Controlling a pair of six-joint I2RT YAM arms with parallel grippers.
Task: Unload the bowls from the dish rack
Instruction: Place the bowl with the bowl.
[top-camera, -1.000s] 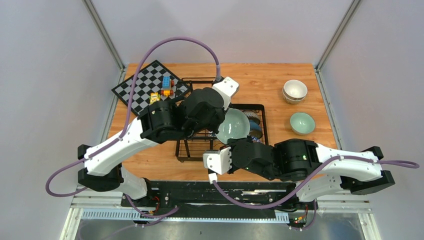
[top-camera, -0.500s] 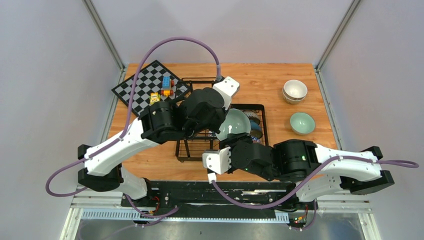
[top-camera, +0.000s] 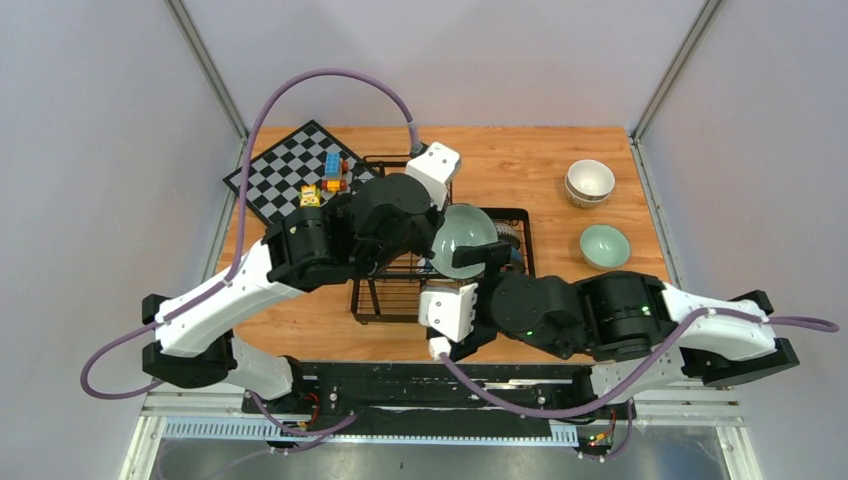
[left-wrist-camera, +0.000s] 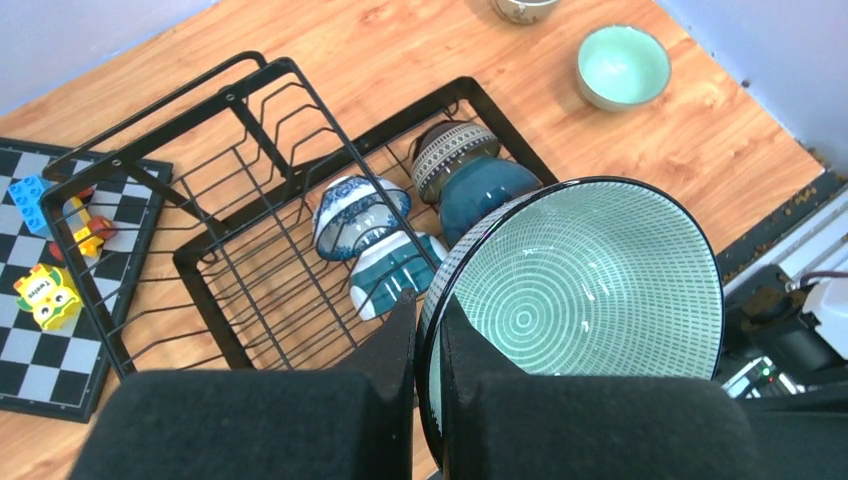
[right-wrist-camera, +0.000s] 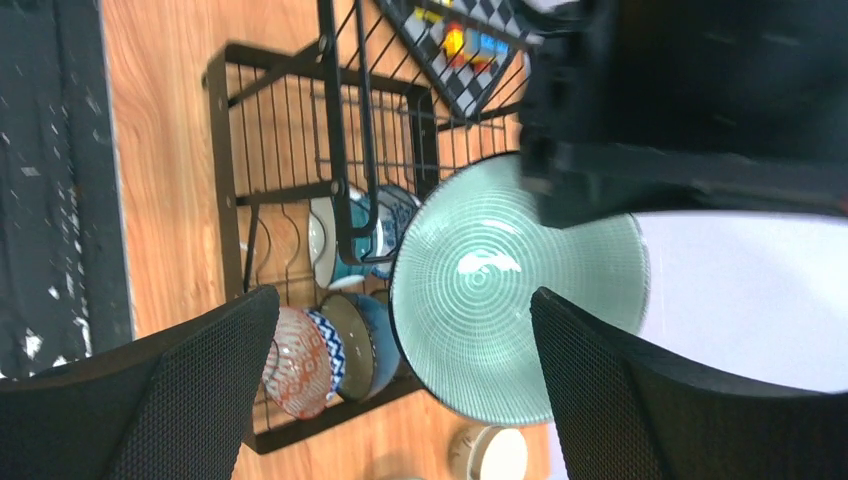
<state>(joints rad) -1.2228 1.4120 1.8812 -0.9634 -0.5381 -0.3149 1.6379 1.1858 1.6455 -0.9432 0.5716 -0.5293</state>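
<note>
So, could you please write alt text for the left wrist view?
The left pincer is shut on the rim of a green patterned bowl, held above a black dish rack with other bowls inside, on a wooden table.

Dish rack (top-camera: 380, 300) mostly hidden under both arms in top view, racked bowls (top-camera: 508, 240) barely showing, green bowl (left-wrist-camera: 580, 290) lower rim hidden behind left jaws, cream bowl (left-wrist-camera: 524, 8) cut by left wrist view's top edge, pale bowl (right-wrist-camera: 490, 455) by right wrist view's bottom edge.

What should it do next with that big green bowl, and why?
Probably put the green bowl, pinched at its rim by the left tool, into the dish rack; the right tool gapes wide around the bowl, gripping nothing.
</note>
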